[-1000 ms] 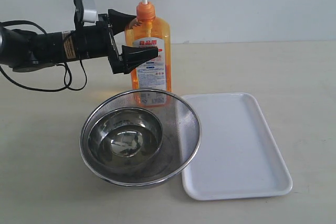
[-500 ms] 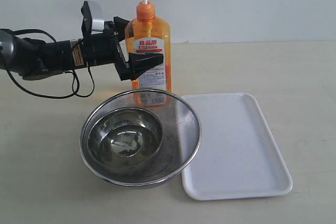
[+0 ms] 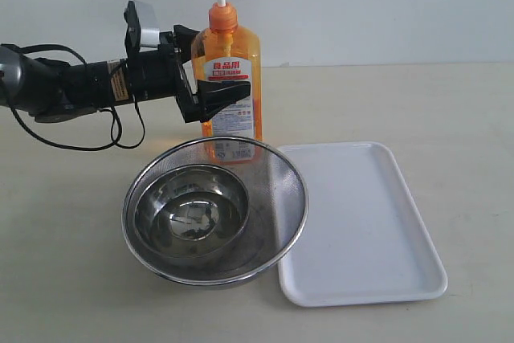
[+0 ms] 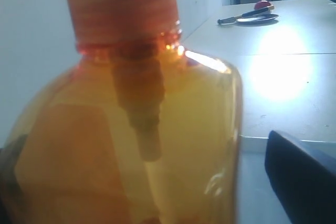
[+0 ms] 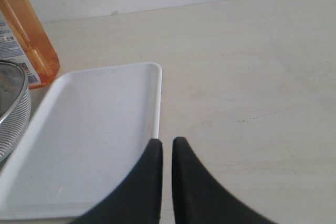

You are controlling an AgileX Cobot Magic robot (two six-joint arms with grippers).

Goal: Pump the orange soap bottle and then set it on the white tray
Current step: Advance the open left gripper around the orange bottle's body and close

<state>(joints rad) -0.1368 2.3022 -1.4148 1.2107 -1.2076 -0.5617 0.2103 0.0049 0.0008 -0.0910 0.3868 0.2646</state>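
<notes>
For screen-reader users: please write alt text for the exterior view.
An orange soap bottle stands upright on a table, the left end effector open around its body. In front sit a steel bowl nested in a mesh strainer and, to their right, a white tray.

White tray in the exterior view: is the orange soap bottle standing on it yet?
No, the orange soap bottle stands on the table behind the steel bowls, off the white tray.
</notes>
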